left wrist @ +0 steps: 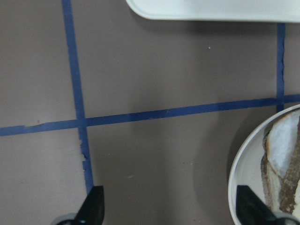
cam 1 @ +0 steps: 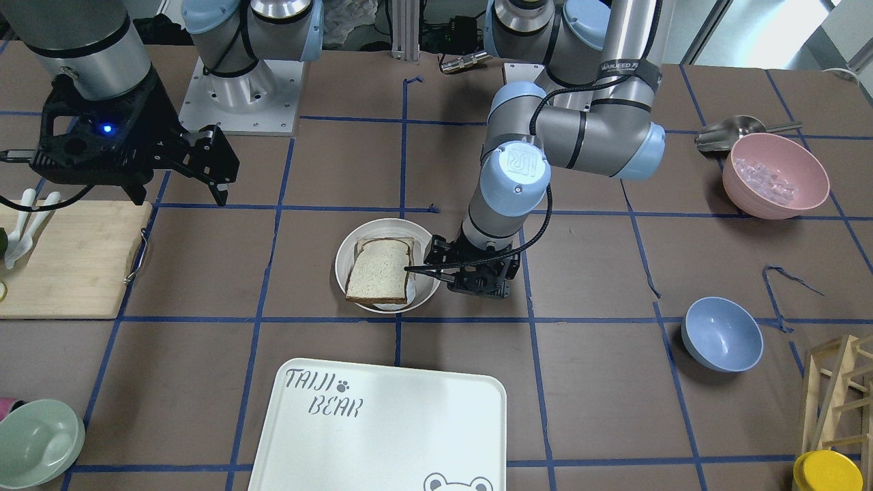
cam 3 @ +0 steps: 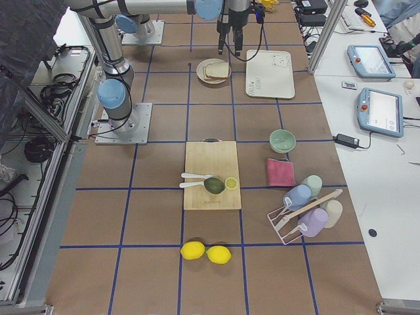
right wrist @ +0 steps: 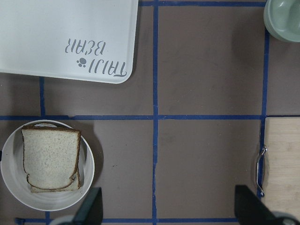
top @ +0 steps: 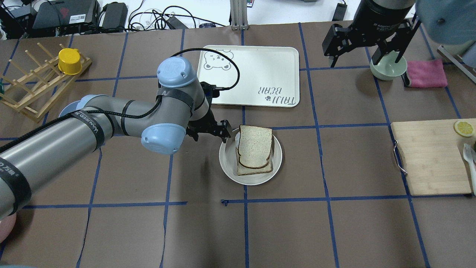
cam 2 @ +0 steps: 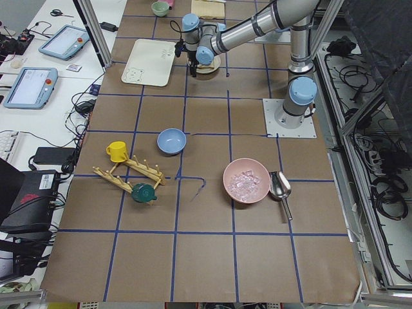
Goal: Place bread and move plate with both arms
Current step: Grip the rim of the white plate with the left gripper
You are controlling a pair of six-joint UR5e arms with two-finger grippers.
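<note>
Left wrist-mounted view crops the plate (left wrist: 237, 171) and bread (left wrist: 290, 179) beside the left tool (left wrist: 169, 191), spread wide and empty

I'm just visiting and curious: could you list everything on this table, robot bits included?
plate: one, cream-white, table centre
bread: two stacked slices, brown-crusted, on the plate
tray: one, white, beyond the plate
green bowl: one, beside a pink cloth
blue bowl: one, robot's left side
pink bowl: one, clear cubes inside, metal scoop beside it
cutting board: one, wooden, robot's right side
lemons: two, yellow, past the cutting board
yellow cup: one, on a wooden rack
left gripper: one, black, open, beside the plate
right gripper: one, black, open, raised between the plate and the cutting board
</note>
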